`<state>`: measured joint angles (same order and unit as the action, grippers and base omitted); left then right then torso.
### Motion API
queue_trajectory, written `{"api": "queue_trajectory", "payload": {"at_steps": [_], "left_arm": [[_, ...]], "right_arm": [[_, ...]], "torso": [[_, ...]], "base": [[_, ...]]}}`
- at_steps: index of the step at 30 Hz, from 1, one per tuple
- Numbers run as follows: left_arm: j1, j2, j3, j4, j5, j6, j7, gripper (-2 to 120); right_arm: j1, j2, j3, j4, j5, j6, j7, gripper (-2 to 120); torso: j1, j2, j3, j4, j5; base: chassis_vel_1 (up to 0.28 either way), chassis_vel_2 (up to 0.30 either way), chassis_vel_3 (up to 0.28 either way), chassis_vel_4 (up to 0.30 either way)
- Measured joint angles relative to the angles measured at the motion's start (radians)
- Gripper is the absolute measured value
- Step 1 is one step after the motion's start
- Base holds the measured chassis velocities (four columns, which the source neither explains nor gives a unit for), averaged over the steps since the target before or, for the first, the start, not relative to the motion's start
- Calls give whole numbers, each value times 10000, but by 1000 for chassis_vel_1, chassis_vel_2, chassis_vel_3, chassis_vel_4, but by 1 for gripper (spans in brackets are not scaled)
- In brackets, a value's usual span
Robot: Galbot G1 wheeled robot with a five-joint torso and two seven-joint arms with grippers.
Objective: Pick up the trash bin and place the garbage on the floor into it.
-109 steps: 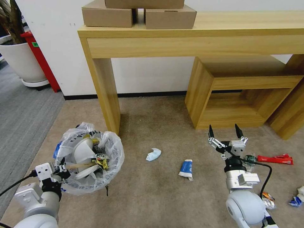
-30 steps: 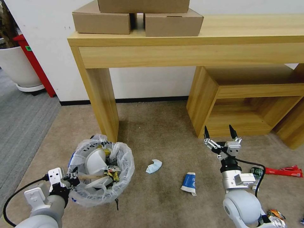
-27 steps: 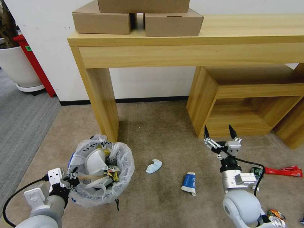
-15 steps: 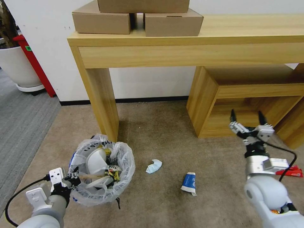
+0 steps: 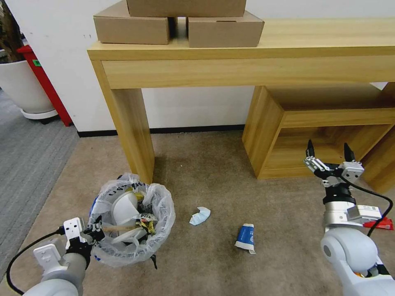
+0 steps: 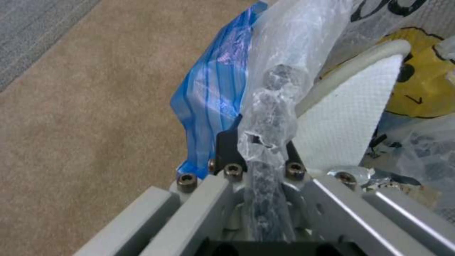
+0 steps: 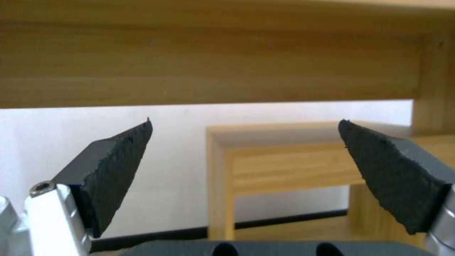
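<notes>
Holding the bin [image 5: 132, 224] by its near rim, the left hand [image 5: 91, 234] sits low at the robot's left, pinched shut on the crinkled bag edge; the left wrist view shows the plastic [image 6: 272, 117] bunched between its fingers. The bin stands or hangs just above the floor [image 5: 214, 181] beside the desk [image 5: 247, 53] leg; which of the two cannot be told. It is already well filled: a white slipper [image 5: 123, 210], a wooden stick [image 5: 119, 228] and yellow scraps lie inside.

Some of the job looks done, but litter remains on the carpet: a pale blue crumple [image 5: 200, 215] just right of the bin, a blue-white wrapper [image 5: 245, 237] further right, and a red packet [image 5: 380, 224] partly hidden behind the right arm.

The right hand [image 5: 329, 153] is raised well above the floor, pointing forward toward the low shelf unit [image 5: 321, 123], its two black fingers [image 7: 118, 167] spread wide and holding nothing. It hangs closer to the red packet than to the two blue pieces.
</notes>
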<state>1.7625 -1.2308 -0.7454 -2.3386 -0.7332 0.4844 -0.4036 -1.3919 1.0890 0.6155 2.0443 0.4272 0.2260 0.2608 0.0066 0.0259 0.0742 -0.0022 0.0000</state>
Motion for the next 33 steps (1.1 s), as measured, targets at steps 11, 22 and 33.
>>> {"api": "queue_trajectory", "payload": {"at_steps": [11, 22, 33], "left_arm": [[19, -134, 0, 46, 90, 0, -3, 0], [116, -438, -19, 22, 245, -5, -5, 0], [3, -896, -30, 198, 498, -18, -8, 0]], "right_arm": [[2, -307, -2629, 754, 762, -1247, 762, 100], [2280, -391, -5607, -540, 4316, -4293, 3695, 100], [4985, 319, -8524, -2641, 6915, -6442, 5953, 100]], "torso": [[0, 0, 0, -1, -2], [0, 0, 1, 1, -1], [0, 0, 1, 0, -1]], "base": [[0, 0, 0, 0], [0, 0, 0, 0], [0, 0, 0, 0]]}}
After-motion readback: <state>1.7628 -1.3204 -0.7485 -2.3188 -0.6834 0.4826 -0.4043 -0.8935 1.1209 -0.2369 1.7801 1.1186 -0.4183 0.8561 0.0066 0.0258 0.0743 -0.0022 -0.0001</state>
